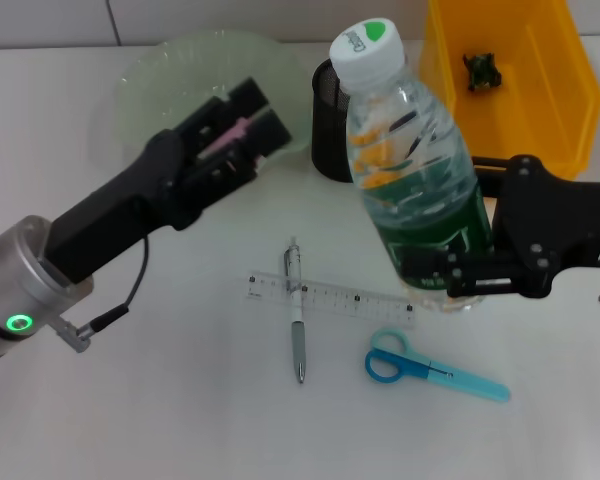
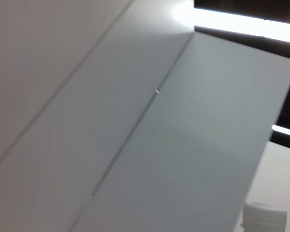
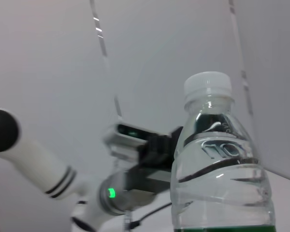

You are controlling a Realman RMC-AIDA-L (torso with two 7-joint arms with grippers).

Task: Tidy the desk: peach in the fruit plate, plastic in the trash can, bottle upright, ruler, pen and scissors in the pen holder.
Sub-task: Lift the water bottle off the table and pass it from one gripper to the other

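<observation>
One bottle (image 1: 412, 180), upright, clamped low in right pincer (image 1: 450, 283); left pincer (image 1: 242, 128) parted, empty, over fruit plate (image 1: 155, 70). Risk: releasing off-vertical topples bottle onto ruler (image 1: 330, 295)

Nothing reads clearly: grey lettering on the bottle cap (image 1: 364, 47) is illegible, as are the ruler (image 1: 330, 296) marks.

the right tool (image 1: 458, 283) clamps the lower part of the upright bottle (image 1: 412, 185) beside the black pen holder (image 1: 331, 125). the left tool (image 1: 242, 128) hangs over the pale green fruit plate (image 1: 155, 75). the pen (image 1: 296, 312) lies across the ruler (image 1: 330, 295) on the counter (image 1: 180, 420), scissors (image 1: 430, 368) nearby.
</observation>
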